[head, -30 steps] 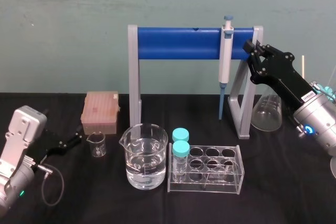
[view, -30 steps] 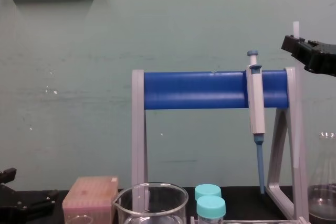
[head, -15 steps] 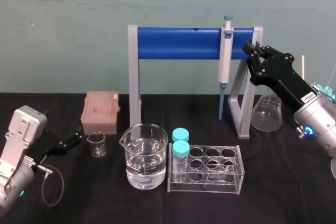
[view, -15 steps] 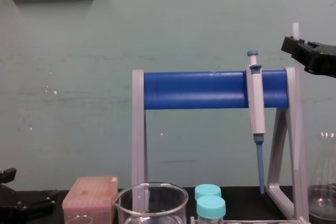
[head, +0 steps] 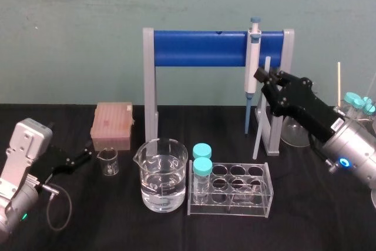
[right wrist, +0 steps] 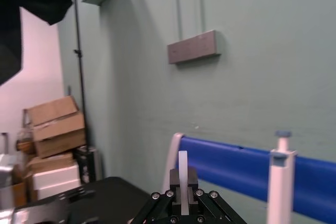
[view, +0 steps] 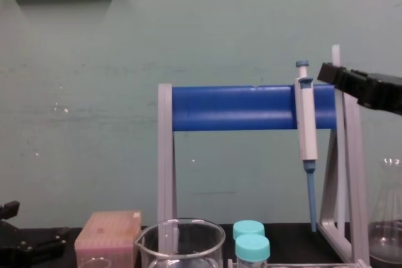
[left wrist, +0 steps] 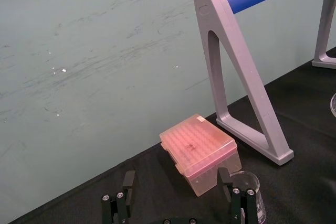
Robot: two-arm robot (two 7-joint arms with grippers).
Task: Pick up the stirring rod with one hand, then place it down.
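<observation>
Shifted left and lower, right gripper (head: 262, 77) clamps the stirring rod (head: 258, 126) near-upright; pickup done, placement remains. Left gripper (head: 82, 157) parked, jaws apart.

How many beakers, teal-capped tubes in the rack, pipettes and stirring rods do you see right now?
Beakers: 2
Teal-capped tubes in the rack: 2
Pipette: 1, hanging on the blue stand
Stirring rod: 1, held by the right tool; left tool parked low left
Total: 6

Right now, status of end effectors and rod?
Right end effector shut on rod, near upright. Left end effector open, parked at left. Stand and tube rack close to rod.
</observation>
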